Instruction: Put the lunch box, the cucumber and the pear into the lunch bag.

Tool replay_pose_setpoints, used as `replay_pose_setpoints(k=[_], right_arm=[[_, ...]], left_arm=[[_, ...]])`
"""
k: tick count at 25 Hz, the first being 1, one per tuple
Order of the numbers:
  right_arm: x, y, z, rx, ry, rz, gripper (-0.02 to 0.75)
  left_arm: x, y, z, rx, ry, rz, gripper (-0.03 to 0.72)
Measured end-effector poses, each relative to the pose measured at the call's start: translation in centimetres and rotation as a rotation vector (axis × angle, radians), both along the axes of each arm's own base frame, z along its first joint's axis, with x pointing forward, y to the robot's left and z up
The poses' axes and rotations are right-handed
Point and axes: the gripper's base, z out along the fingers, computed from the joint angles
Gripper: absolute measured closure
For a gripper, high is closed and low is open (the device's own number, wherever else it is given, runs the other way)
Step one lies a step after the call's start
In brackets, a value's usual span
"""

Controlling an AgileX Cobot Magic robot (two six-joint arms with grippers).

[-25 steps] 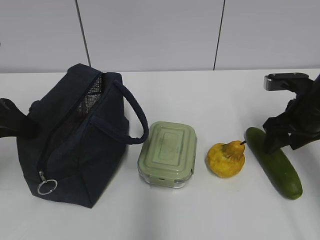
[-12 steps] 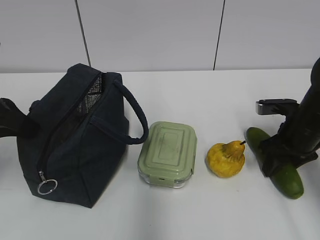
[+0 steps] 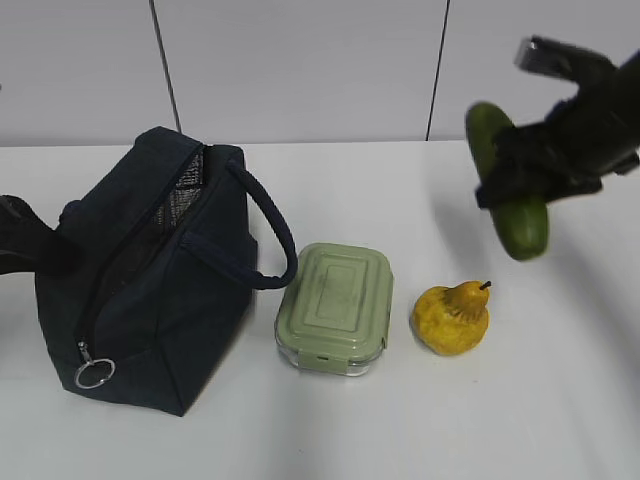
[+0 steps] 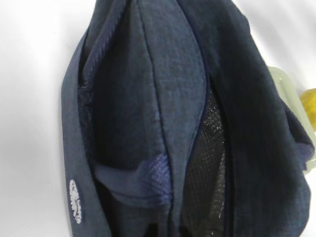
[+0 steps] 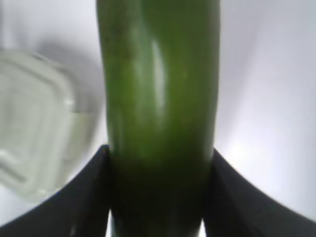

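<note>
My right gripper point(image 3: 535, 172) is shut on the dark green cucumber point(image 3: 522, 228) and holds it in the air, above and right of the pear; in the right wrist view the cucumber point(image 5: 158, 89) fills the gap between the black fingers point(image 5: 94, 197). The yellow pear point(image 3: 452, 318) sits on the table right of the sage-lidded lunch box point(image 3: 335, 305). The navy lunch bag point(image 3: 150, 290) stands at the left, its top zipper open. My left gripper point(image 3: 22, 245) is at the bag's left end; the left wrist view shows bag fabric point(image 4: 163, 98) bunched into it, fingers hidden.
The bag's loop handle point(image 3: 265, 235) hangs toward the lunch box. The metal ring pull point(image 3: 94, 373) hangs at the bag's front end. A grey panelled wall point(image 3: 300, 60) rises behind the white table point(image 3: 400, 430).
My right gripper came down onto the cucumber lying right of the pear, closed on it, and lifted it up and leftward off the table. The bag, lunch box and pear have not moved.
</note>
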Motion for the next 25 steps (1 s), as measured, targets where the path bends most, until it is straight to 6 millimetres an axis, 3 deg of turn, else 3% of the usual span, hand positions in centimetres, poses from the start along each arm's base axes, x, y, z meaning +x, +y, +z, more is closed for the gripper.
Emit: replay_pose_setpoints(k=[1,2,7,8,9,12,16,18,22,25], right_arm=[[-0.1,1.2,0.9,0.036,-0.023,0.034,0.384],[-0.3,3.9,2.5,0.109,-0.063,0.102,0.384],[-1.7,13.9,6.2,0.313,-0.178,0.277,0.384],[-1.7,14.5,6.3,0.322,-0.186,0.284,0.384],[-1.9,16.9,6.8,0.360,-0.214,0.312,0.384],[-1.6,20.7,6.1,0.404,-0.226,0.349,0.384],[-0.3,24.2,3.6,0.445,-0.194,0.347,0.384],[0.4,25.1,1.9,0.445,-0.170,0.333,0.384],[1.1,25.4,-0.4,0.396,-0.142,0.339,0.384],[1.1,25.3,-0.9,0.352,-0.139,0.360,0.384]], left_arm=[[0.0,0.0,0.0,-0.003,0.000,0.000,0.685],[0.0,-0.1,0.0,-0.011,0.001,0.001,0.685],[0.0,-0.3,0.1,-0.032,0.003,0.007,0.685],[0.0,-0.3,0.1,-0.032,0.003,0.007,0.685],[0.0,-0.3,0.1,-0.033,0.003,0.007,0.685],[0.0,-0.3,0.1,-0.034,0.003,0.007,0.685],[0.0,-0.4,0.1,-0.035,0.004,0.008,0.685],[0.0,-0.4,0.1,-0.035,0.004,0.008,0.685],[0.0,-0.4,0.1,-0.035,0.004,0.008,0.685],[0.0,-0.3,0.1,-0.035,0.002,0.009,0.685]])
